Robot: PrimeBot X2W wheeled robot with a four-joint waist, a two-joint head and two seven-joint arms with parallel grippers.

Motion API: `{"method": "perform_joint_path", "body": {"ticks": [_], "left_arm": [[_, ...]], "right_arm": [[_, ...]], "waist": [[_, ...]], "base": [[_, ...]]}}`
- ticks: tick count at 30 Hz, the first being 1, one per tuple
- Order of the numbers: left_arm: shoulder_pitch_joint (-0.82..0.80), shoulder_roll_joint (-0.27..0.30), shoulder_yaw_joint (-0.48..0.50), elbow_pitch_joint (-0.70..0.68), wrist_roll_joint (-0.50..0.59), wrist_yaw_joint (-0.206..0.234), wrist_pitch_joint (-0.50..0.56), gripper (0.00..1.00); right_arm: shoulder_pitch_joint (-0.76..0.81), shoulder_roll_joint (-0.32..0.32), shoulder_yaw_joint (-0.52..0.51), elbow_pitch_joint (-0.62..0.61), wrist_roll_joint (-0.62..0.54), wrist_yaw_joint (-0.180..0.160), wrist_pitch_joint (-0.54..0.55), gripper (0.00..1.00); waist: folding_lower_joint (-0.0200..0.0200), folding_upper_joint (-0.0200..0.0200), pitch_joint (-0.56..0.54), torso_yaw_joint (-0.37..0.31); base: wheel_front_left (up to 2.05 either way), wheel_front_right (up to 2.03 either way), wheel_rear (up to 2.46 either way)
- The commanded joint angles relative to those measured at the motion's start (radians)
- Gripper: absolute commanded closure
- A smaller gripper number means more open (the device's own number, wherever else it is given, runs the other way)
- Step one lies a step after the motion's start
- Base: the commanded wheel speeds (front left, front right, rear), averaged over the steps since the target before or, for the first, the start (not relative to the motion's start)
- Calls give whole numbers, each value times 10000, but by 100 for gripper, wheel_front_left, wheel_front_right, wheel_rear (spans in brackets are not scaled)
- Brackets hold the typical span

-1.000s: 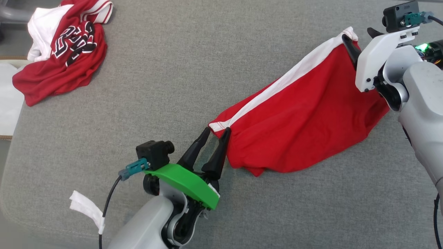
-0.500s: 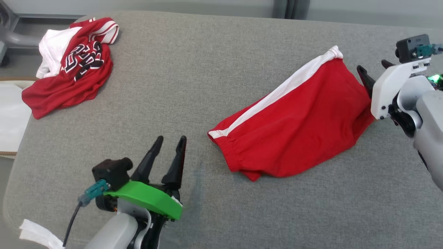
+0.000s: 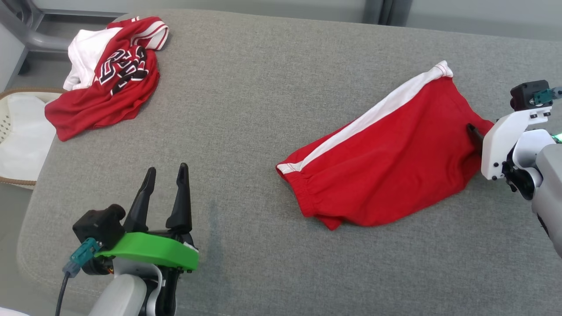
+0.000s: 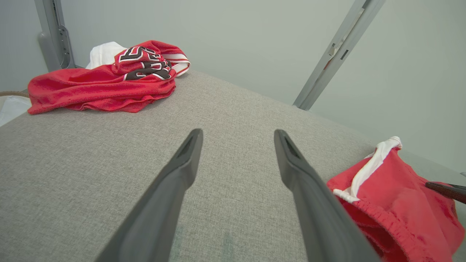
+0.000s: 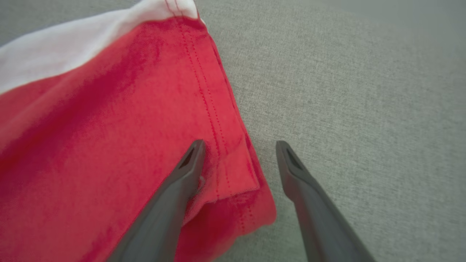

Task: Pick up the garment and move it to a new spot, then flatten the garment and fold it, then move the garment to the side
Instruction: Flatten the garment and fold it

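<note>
**Shorts lying free, both grippers spread**

The red shorts with a white side stripe lie roughly flat near the right edge of the grey fabric cushion. My right gripper is spread at their hem corner. Its wrist view shows one finger over the stitched hem and one over bare cushion, while the head view gives me a single dark fingertip. My left gripper, also spread, sits near the front edge, well apart from the shorts. A crumpled red-and-white lettered jersey occupies the far left corner.

Edges cut off the basket and the red shorts
</note>
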Motion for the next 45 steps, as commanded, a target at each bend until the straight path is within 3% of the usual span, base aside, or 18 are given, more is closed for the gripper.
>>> {"method": "perform_joint_path", "body": {"ticks": [1, 4, 5, 6, 7, 9, 11, 24, 35, 45], "left_arm": [[177, -68, 185, 97, 236, -97, -29, 0], [309, -290, 463, 225, 554, -248, -30, 0], [341, -359, 567, 265, 633, -282, -30, 0], [368, -451, 677, 288, 686, -305, -31, 0], [401, -519, 812, 300, 833, -304, -31, 0], [462, -697, 1052, 315, 996, -354, -30, 0], [483, -857, 1273, 347, 1149, -435, -30, 0], [469, -1296, 1995, 679, 1977, -881, -20, 0], [869, -1450, 2104, 871, 2409, -1019, -20, 0], [1023, -1599, 2092, 902, 2557, -944, -21, 0]], "right_arm": [[118, -12, 55, 103, 110, -12, 69, 0], [174, 57, 162, 173, 259, -12, 271, 1], [193, 76, 204, 162, 320, -12, 347, 40], [203, 85, 232, 159, 370, -12, 409, 47], [205, 101, 284, 153, 405, -10, 475, 63], [196, 140, 361, 169, 472, -12, 556, 85], [151, 201, 377, 214, 569, -12, 595, 100], [94, 545, 72, 272, 1090, -13, -986, 100], [2202, 571, -743, -186, 2158, -13, -3321, 100], [3648, 569, -2119, -893, 2340, -12, -3891, 100]], "waist": [[0, 0, 42, 61], [0, 0, 54, 99], [0, 0, 52, 100], [0, 0, 48, 97], [0, 0, 41, 86], [0, 0, 14, 46], [0, 0, -2, -23], [0, 0, -207, -955], [0, 0, -1021, -2304], [0, 0, -1154, -2835]], "base": [[0, 0, 0], [0, 0, 0], [0, 0, 0], [0, 0, 0], [0, 0, 0], [0, 0, 0], [0, 0, 0], [0, 0, 0], [0, 0, 0], [0, 0, 0]]}}
